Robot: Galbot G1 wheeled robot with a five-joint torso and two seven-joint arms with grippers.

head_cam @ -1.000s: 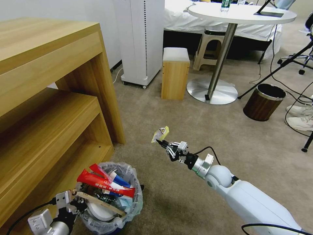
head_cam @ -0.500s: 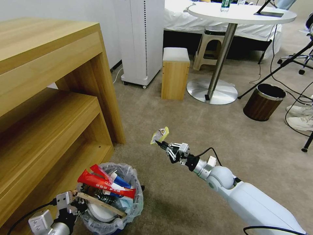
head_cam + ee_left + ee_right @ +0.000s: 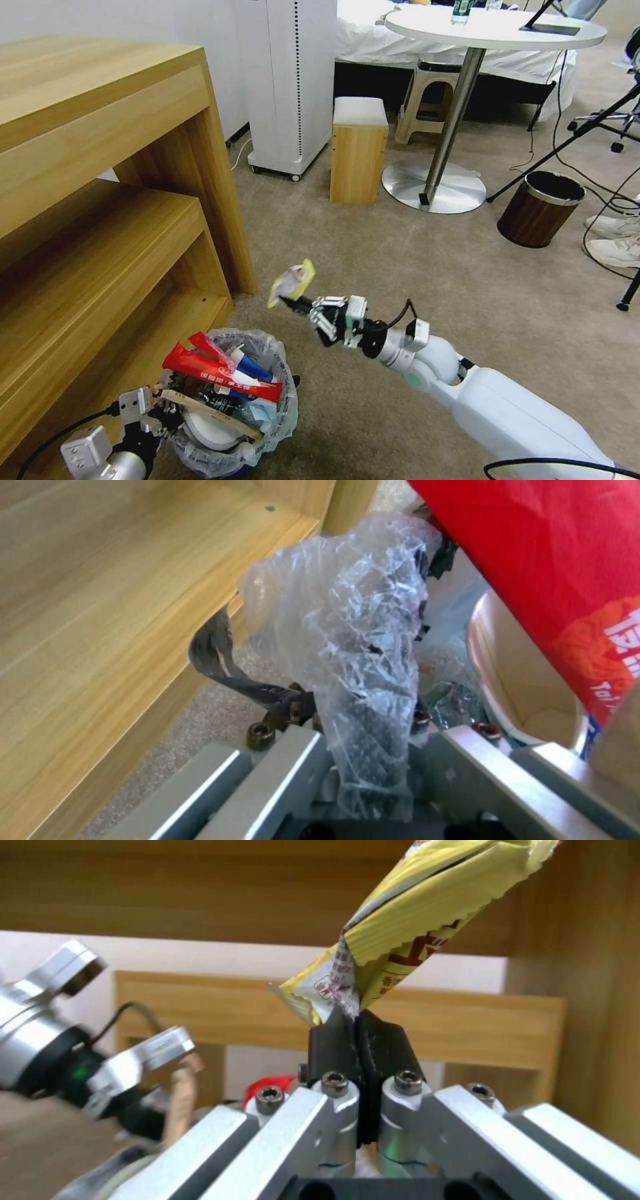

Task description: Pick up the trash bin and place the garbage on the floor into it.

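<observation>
The trash bin [image 3: 285, 408], lined with a crinkled clear bag, stands on the beige floor [image 3: 413, 267] beside the wooden shelf. It is stuffed with garbage: red packets [image 3: 213, 373], a wooden stick and a white slipper. My left gripper [image 3: 148, 415] is shut on the bin's rim, and the bag [image 3: 347, 630] is pinched between its fingers, with a red packet [image 3: 567, 570] close by. My right gripper [image 3: 298, 306] is shut on a yellow wrapper [image 3: 292, 283], held in the air just above and beyond the bin. The wrapper [image 3: 413, 925] sticks up from the closed black fingertips [image 3: 333, 1040].
A wooden shelf unit [image 3: 100, 200] walls off the left side. Farther back stand a white appliance [image 3: 287, 80], a small wooden stool [image 3: 359, 150], a round table's metal base [image 3: 433, 187] and a dark brown bin [image 3: 540, 210]. Tripod legs, cables and shoes [image 3: 617, 240] lie at the right.
My right arm has swung left with the yellow wrapper, bringing it from mid-carpet to just above the bin's far side. The left gripper and bin have barely shifted.
</observation>
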